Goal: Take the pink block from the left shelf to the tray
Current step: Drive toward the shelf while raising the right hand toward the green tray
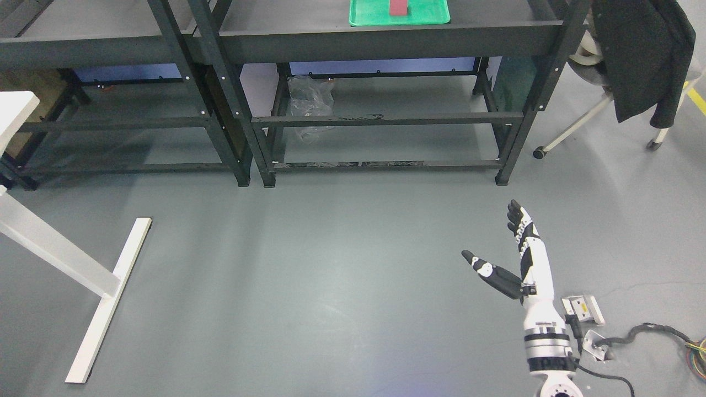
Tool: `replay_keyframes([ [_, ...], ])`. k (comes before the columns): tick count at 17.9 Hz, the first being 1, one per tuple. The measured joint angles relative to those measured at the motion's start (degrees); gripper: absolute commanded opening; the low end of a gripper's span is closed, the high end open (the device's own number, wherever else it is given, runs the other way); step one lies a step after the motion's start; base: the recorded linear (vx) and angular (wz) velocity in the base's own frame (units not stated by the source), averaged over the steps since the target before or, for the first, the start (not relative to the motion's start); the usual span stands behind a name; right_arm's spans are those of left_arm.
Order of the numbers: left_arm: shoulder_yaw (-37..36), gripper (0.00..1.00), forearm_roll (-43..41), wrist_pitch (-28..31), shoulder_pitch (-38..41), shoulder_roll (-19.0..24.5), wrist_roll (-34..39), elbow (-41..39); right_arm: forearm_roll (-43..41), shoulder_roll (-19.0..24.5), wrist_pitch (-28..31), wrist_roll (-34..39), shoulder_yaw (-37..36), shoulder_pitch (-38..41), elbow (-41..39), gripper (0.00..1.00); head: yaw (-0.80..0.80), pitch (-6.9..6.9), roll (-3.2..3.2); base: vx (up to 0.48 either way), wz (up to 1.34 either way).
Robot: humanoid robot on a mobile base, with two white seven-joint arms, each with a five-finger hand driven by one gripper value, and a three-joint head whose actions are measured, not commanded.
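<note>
Pink block (398, 7) already on green tray (424, 20), cut by top edge. Right hand (515, 259) low, fingers spread, empty. Probably light, rigid; grip across the long sides.

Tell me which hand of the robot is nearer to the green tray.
Right. The right hand is open over the floor, well below and right of the green tray on the shelf. The left hand is not in view.

- The right hand (524, 259) rises from the lower right on a white forearm, held over the floor.
- Its fingers (517, 216) are stretched straight, the thumb spread wide to the left, holding nothing.
</note>
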Motion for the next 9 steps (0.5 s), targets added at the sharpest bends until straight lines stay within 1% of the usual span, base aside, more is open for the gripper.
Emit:
replay_keyframes([
  [5, 0.0, 1.0, 0.0, 0.0, 0.0, 0.0, 0.0, 0.0, -0.74, 0.0, 0.02, 0.4, 0.28, 0.0, 0.01, 1.0, 0.0, 0.0, 0.0, 0.0, 0.0],
  [9, 0.0, 1.0, 0.0, 0.0, 0.0, 0.0, 0.0, 0.0, -3.51, 0.0, 0.0, 0.56, 0.39, 0.01, 0.0, 1.0, 0.0, 0.0, 0.0, 0.0, 0.0],
])
